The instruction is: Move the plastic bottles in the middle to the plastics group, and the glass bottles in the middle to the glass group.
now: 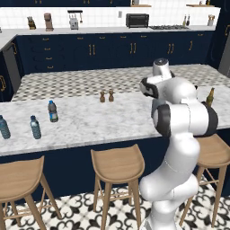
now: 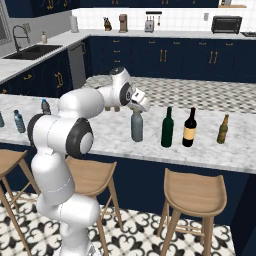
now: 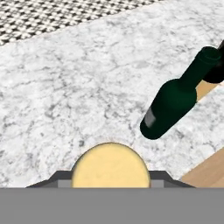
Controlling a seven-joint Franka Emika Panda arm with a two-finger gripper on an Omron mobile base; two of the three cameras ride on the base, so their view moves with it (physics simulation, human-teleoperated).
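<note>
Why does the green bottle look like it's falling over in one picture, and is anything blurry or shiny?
In the hand view the green bottle leans only because that camera looks steeply down; a pale glint shows on its side. In the right base view it stands upright on the counter. In the left base view the far kitchen shelves look soft and coarse. No hard shadows show on the marble.

Counter point(image 1: 112, 121): white-grey marble, island style. Two small brown shakers point(image 1: 106, 96) standing just beside each other near its far edge. Three wooden stools point(image 1: 117, 164) below the front edge. Rear worktop: toaster oven point(image 1: 137, 20), toaster point(image 1: 73, 22), knife block point(image 1: 31, 23). Sink point(image 2: 30, 51) at left.
</note>
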